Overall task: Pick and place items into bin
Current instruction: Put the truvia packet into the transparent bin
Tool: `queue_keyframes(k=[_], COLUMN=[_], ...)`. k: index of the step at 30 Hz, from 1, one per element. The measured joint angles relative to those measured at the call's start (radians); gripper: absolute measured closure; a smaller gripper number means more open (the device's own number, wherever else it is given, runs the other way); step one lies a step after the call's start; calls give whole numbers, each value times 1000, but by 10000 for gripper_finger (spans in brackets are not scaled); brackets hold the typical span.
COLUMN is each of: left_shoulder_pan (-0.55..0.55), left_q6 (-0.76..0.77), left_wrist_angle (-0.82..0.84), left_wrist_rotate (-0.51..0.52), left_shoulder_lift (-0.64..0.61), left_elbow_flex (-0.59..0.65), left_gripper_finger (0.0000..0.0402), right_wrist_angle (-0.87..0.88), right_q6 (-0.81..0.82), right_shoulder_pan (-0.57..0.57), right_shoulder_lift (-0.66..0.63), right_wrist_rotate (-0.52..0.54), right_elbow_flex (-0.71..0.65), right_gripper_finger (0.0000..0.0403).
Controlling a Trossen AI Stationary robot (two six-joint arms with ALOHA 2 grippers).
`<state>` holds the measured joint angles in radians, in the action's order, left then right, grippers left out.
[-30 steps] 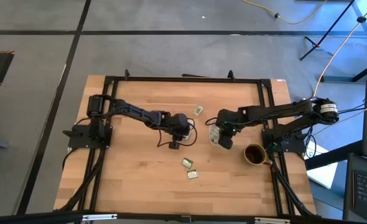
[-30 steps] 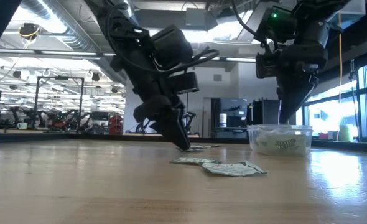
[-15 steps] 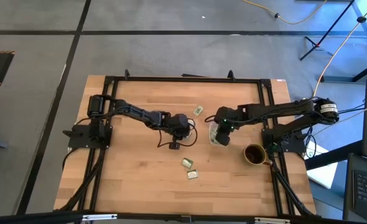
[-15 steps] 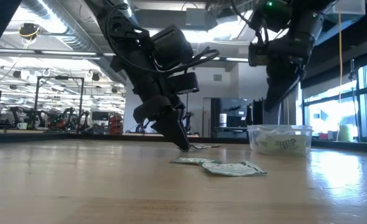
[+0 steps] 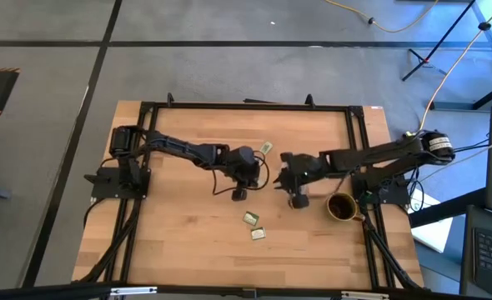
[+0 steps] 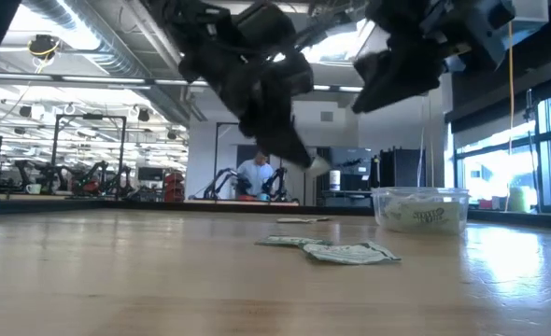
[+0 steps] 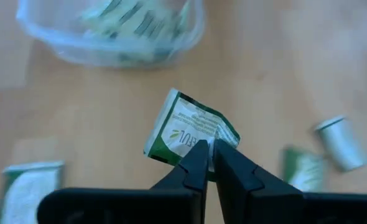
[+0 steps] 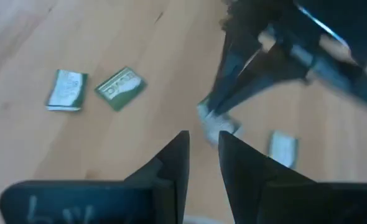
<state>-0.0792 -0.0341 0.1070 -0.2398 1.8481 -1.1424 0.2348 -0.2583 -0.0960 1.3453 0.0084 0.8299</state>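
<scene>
Fingertips of the left gripper (image 7: 209,149) pinch one packet (image 7: 186,127) by its edge, so it may slip before reaching the bin (image 7: 109,31), while the right gripper (image 8: 202,146) hangs slightly parted.

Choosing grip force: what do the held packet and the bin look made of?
Packet in the left gripper: seemingly thin printed film or coated paper, creased and bent where the jaws pinch it. Bin: clear, smooth plastic by its look; packets show through its wall.

Grey concrete floor (image 5: 54,125) is surrounding the wooden counter (image 5: 179,233), with a yellow cable (image 5: 379,25) trailing across it. Beyond, ceiling lights (image 6: 98,51) are glowing over an open workshop, daylight is streaming through tall windows (image 6: 500,173), and a person (image 6: 254,175) is standing far back.
</scene>
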Motion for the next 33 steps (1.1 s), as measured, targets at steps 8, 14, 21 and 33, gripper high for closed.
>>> queue_keyframes(k=[8, 14, 21, 33], left_shoulder_pan=[0, 1, 3, 15], left_q6=[136, 211, 235, 286], left_wrist_angle=[-74, -162, -167, -258], left_wrist_rotate=[-146, -148, -148, -233], left_shoulder_lift=[-7, -7, -7, -7], left_elbow_flex=[-50, -51, -52, -52], left_gripper_finger=[379, 383, 384, 384], right_wrist_angle=[-49, -47, -29, -11], right_q6=[-130, -118, -83, -83], right_shoulder_pan=[-100, -132, -138, -138], right_shoulder_lift=[0, 0, 0, 0], right_wrist_rotate=[138, 142, 196, 202], right_elbow_flex=[0, 0, 0, 0], right_gripper_finger=[313, 313, 313, 313])
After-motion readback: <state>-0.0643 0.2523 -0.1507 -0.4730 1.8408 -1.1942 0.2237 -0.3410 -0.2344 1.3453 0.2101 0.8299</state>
